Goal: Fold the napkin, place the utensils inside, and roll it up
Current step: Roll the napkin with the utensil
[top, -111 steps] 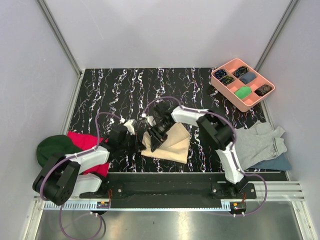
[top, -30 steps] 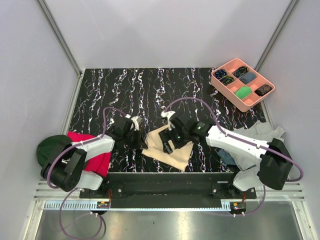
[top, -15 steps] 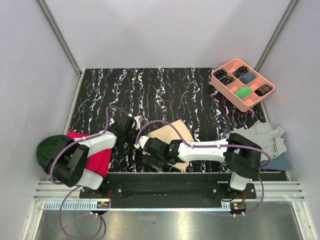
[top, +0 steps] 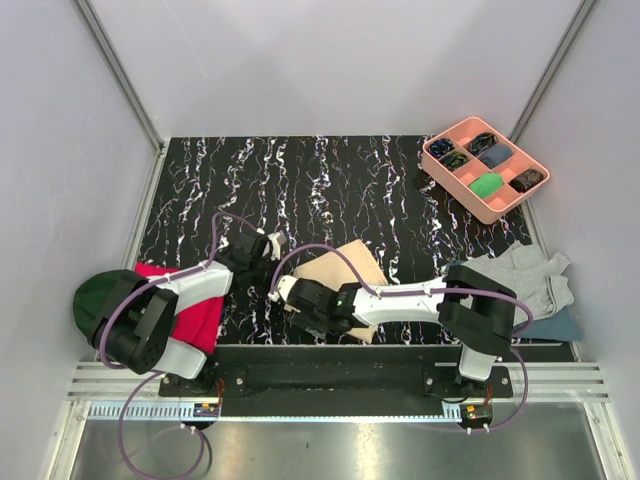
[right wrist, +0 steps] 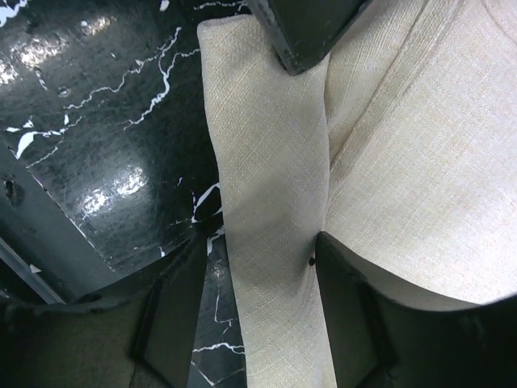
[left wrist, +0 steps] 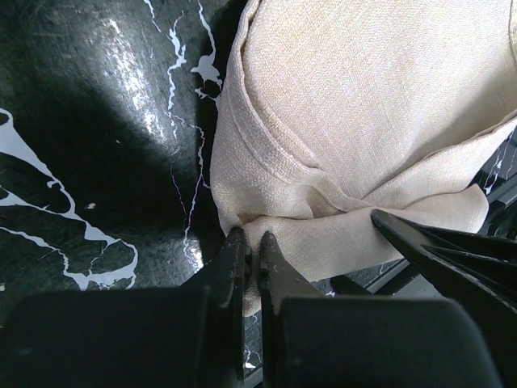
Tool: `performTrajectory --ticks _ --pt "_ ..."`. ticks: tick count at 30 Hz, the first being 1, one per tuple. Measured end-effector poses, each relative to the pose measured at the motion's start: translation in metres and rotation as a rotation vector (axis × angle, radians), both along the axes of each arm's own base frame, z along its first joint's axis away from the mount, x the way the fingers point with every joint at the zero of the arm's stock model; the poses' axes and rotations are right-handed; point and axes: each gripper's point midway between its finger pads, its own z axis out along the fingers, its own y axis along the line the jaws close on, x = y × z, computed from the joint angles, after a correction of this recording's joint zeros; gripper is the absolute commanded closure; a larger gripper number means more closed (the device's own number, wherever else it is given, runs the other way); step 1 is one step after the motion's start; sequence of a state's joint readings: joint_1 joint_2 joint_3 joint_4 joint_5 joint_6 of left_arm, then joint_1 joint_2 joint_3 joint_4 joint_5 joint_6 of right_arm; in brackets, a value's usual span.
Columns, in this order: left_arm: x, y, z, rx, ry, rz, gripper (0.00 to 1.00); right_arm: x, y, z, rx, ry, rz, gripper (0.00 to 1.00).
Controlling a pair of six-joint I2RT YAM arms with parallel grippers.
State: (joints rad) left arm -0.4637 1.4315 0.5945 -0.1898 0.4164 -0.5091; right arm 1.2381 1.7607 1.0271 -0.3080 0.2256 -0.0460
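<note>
The beige napkin (top: 345, 272) lies folded near the table's front edge. My left gripper (top: 280, 262) is at its left edge. In the left wrist view my left gripper (left wrist: 250, 239) is shut on a bunched corner of the napkin (left wrist: 355, 105). My right gripper (top: 302, 302) reaches across to the napkin's near-left corner. In the right wrist view my right gripper (right wrist: 260, 242) is open, its fingers (right wrist: 174, 311) on either side of a folded band of napkin (right wrist: 266, 186). No utensils are in view.
A pink compartment tray (top: 448, 172) sits at the back right. Grey (top: 515, 285) and blue (top: 557, 328) cloths lie at the right. A red cloth (top: 190, 310) and a green hat (top: 105, 295) lie at the left. The black front rail (top: 330, 365) runs just below the napkin.
Over the last second my right gripper turned and moved slightly toward the front at the napkin's near-left corner. The left gripper stayed in place, still at the napkin's left edge.
</note>
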Motion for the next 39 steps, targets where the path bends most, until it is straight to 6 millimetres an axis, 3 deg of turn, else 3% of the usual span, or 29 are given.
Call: performTrajectory --ticks 4,8,10,13,14,16,21,29,39 --pt "0.0 0.0 0.0 0.002 0.001 -0.004 1.0 0.004 0.004 0.0 0.02 -0.008 -0.015 0.36" --pt "0.0 0.0 0.0 0.002 -0.001 -0.006 1.0 0.009 0.007 -0.001 0.04 0.019 -0.038 0.43" --pt "-0.001 0.0 0.0 0.002 -0.001 -0.007 1.0 0.011 0.01 -0.003 0.055 0.052 -0.042 0.52" --pt "-0.001 0.003 0.001 0.007 0.0 0.001 0.8 0.011 0.015 -0.005 0.075 0.108 -0.041 0.6" --pt "-0.001 0.004 0.001 0.011 -0.001 0.005 0.66 0.012 0.016 -0.005 0.083 0.123 -0.042 0.62" --pt "0.001 0.01 0.004 0.018 -0.009 0.024 0.51 0.013 0.019 -0.005 0.107 0.154 -0.036 0.65" --pt "0.001 0.032 0.012 0.014 -0.04 0.114 0.32 0.015 0.03 -0.003 0.212 0.264 -0.007 0.67" --pt "0.002 0.049 0.032 -0.022 -0.176 0.198 0.3 0.008 0.037 -0.001 0.355 0.508 0.079 0.69" --pt "0.002 0.044 0.035 -0.089 -0.249 0.195 0.28 0.004 0.031 -0.001 0.487 0.855 0.132 0.72"
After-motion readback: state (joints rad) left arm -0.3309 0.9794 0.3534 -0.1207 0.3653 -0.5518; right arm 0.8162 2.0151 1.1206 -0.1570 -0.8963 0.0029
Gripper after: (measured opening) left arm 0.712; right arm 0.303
